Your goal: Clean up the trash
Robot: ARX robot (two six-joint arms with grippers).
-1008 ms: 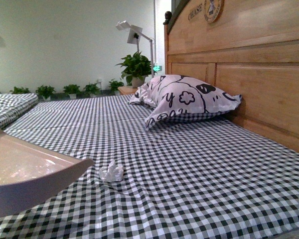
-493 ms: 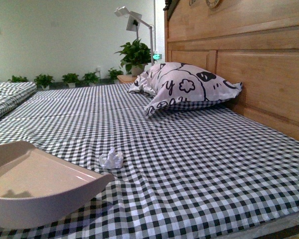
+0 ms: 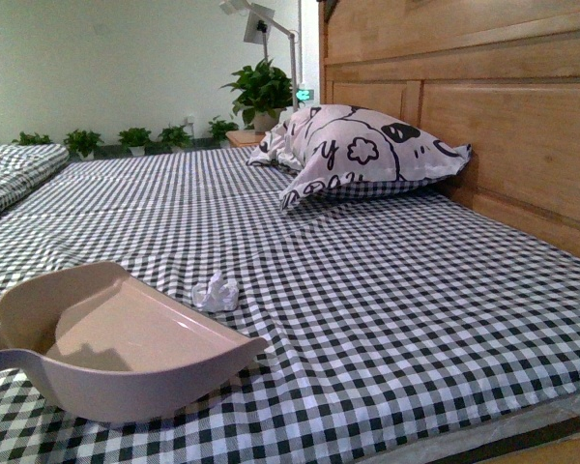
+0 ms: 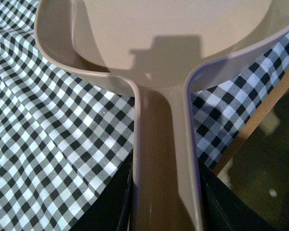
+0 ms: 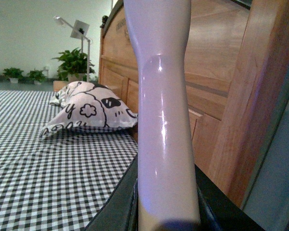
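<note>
While the left gripper (image 4: 166, 209) clamps the empty dustpan (image 3: 126, 333) by its handle, the tissue wad (image 3: 216, 291) lies on the checked sheet (image 3: 387, 319) just beyond the pan's open lip, toward the pillow (image 3: 367, 159). The right gripper (image 5: 166, 214), closed round a pale handle (image 5: 164, 120), seems the farther arm.

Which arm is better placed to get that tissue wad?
Left, probably: the dustpan it holds has its open lip close to the tissue wad; the right wrist view shows no wad, only pillow and headboard.
</note>
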